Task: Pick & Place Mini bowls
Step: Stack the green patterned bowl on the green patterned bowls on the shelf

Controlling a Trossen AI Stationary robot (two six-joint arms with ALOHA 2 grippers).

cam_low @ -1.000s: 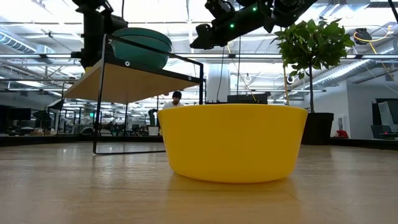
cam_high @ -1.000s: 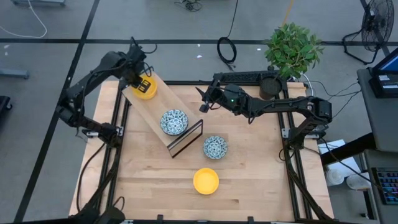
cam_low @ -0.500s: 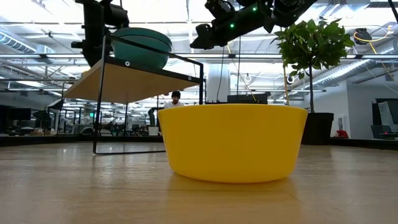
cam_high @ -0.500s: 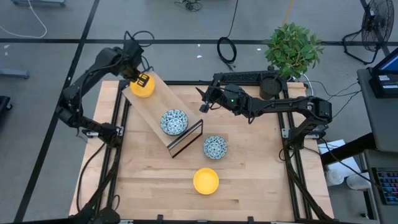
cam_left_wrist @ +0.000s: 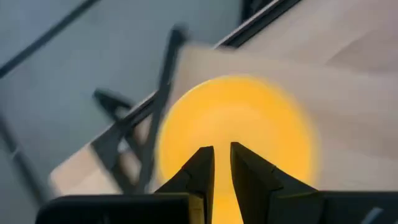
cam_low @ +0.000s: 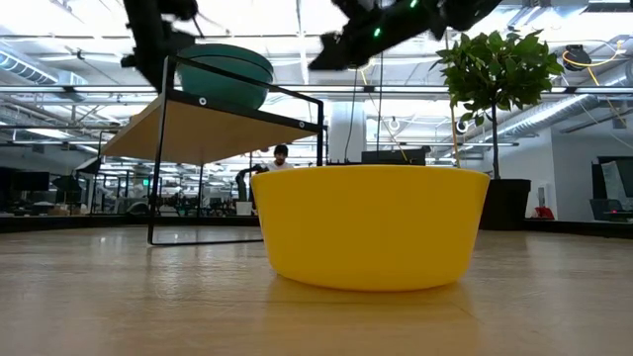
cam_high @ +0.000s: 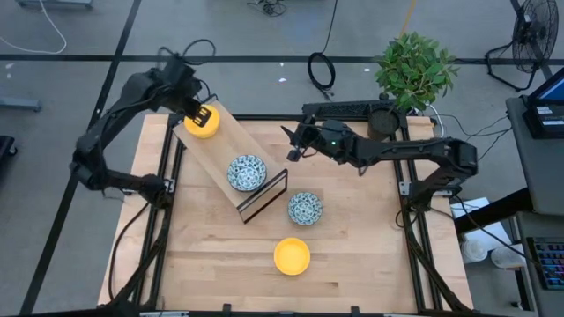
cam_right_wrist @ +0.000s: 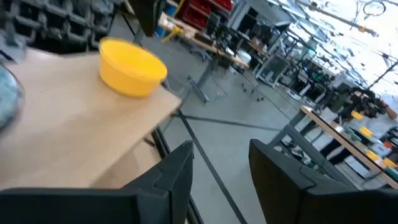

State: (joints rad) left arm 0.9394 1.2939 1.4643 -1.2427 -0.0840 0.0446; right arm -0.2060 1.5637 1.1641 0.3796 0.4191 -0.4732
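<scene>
A raised wooden shelf (cam_high: 222, 150) on a black frame carries a yellow mini bowl (cam_high: 203, 123) at its far-left end and a blue-patterned bowl (cam_high: 247, 172) near its near-right end. A second blue-patterned bowl (cam_high: 304, 208) and a second yellow bowl (cam_high: 292, 255) stand on the table; that yellow bowl fills the low view (cam_low: 371, 225). My left gripper (cam_high: 199, 112) hovers just above the shelf's yellow bowl (cam_left_wrist: 236, 124), its fingers (cam_left_wrist: 222, 152) parted by a narrow gap with nothing between them. My right gripper (cam_high: 290, 150) hangs open in the air over the table's far middle (cam_right_wrist: 221, 155).
The shelf's black frame (cam_high: 264, 195) stands up from the table's middle. A potted green plant (cam_high: 412, 70) stands at the far right corner, and cables lie on the floor beyond the far edge. Bare wood (cam_high: 370, 255) lies at the near right.
My left gripper has risen off the yellow bowl on the shelf and drawn back toward the far left corner; the bowl stays on the shelf's far-left end. My right gripper has risen a little over the far middle.
</scene>
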